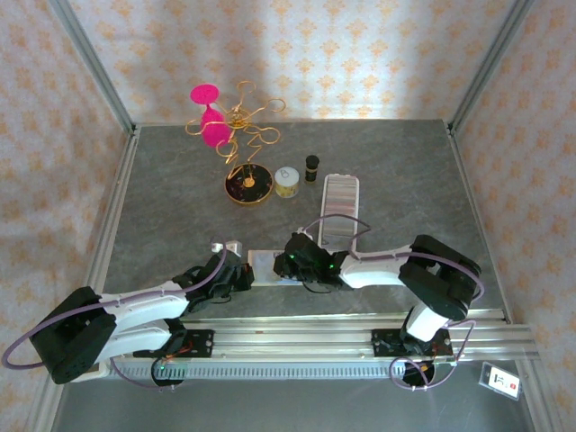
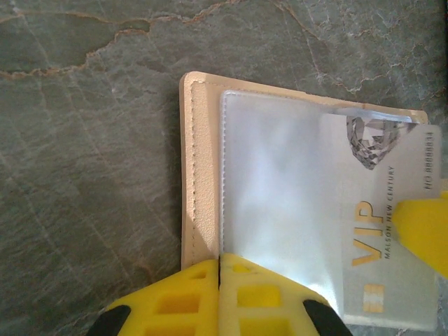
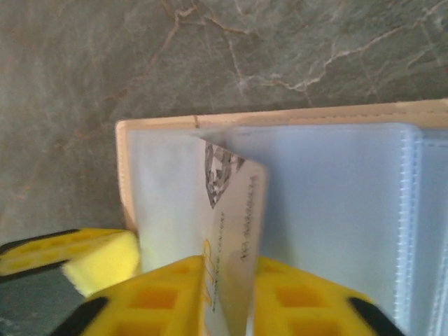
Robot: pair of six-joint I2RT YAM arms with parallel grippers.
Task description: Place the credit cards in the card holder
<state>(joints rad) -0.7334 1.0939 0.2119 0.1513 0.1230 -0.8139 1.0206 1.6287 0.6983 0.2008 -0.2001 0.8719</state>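
Note:
The card holder (image 2: 199, 175) lies open on the grey table, cream-beige with clear pockets (image 3: 336, 210) inside; from above it shows between the two arms (image 1: 264, 263). My left gripper (image 2: 220, 269) is shut on the edge of its clear sleeve (image 1: 241, 270). A whitish credit card (image 2: 392, 231) with gold "VIP" lettering and a diamond picture stands tilted over the pockets (image 3: 234, 210). Its far edge is at the sleeve's opening. My right gripper (image 3: 229, 280) straddles the card's near end with its jaws slightly apart (image 1: 288, 264). One of its fingers (image 2: 423, 231) rests on the card.
A long clear case with grey ribbed rows (image 1: 339, 209) lies behind the right arm. Further back stand a gold wire stand with pink discs (image 1: 236, 135), a small pale jar (image 1: 287, 182) and a dark bottle (image 1: 311, 166). Small silver items (image 1: 227, 245) sit by the left gripper.

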